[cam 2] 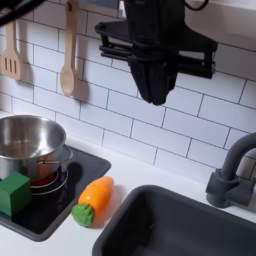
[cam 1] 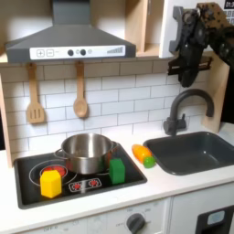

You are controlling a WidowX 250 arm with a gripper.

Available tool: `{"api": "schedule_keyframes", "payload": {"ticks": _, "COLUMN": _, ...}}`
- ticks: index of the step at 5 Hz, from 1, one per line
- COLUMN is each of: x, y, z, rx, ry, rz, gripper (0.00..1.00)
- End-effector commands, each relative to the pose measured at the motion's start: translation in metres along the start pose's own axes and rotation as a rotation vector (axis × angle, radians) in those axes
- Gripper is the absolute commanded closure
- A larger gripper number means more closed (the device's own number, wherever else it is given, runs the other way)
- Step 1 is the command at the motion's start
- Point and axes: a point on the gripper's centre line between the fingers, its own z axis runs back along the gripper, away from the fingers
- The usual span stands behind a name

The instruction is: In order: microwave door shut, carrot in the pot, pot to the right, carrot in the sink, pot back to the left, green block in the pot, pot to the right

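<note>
Hovering high above the faucet (cam 1: pixel 186 108), the gripper (cam 1: pixel 192 64) holds nothing, its opening unclear; the carrot (cam 2: pixel 92 198) lies between pot (cam 1: pixel 86 151) and sink (cam 1: pixel 196 151), so picking it up seems next, calling for a descent

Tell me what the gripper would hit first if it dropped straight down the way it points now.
Probably the faucet, or the sink just beside it. In the first exterior view the gripper hangs pointing down right above the faucet's arch. Depth is unclear, so it could pass in front and reach the basin instead.
</note>
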Motion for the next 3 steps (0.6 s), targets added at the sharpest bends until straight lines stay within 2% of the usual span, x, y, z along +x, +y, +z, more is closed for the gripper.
{"api": "schedule_keyframes", "payload": {"ticks": 1, "x": 0.012, "y": -0.001, "z": 0.0, "rx": -0.021, "ry": -0.004, "rz": -0.015, "gripper": 0.0}}
{"api": "schedule_keyframes", "payload": {"ticks": 3, "x": 0.026, "y": 0.006, "z": -0.001, "rx": -0.009, "ry": -0.021, "rz": -0.016, "gripper": 0.0}}
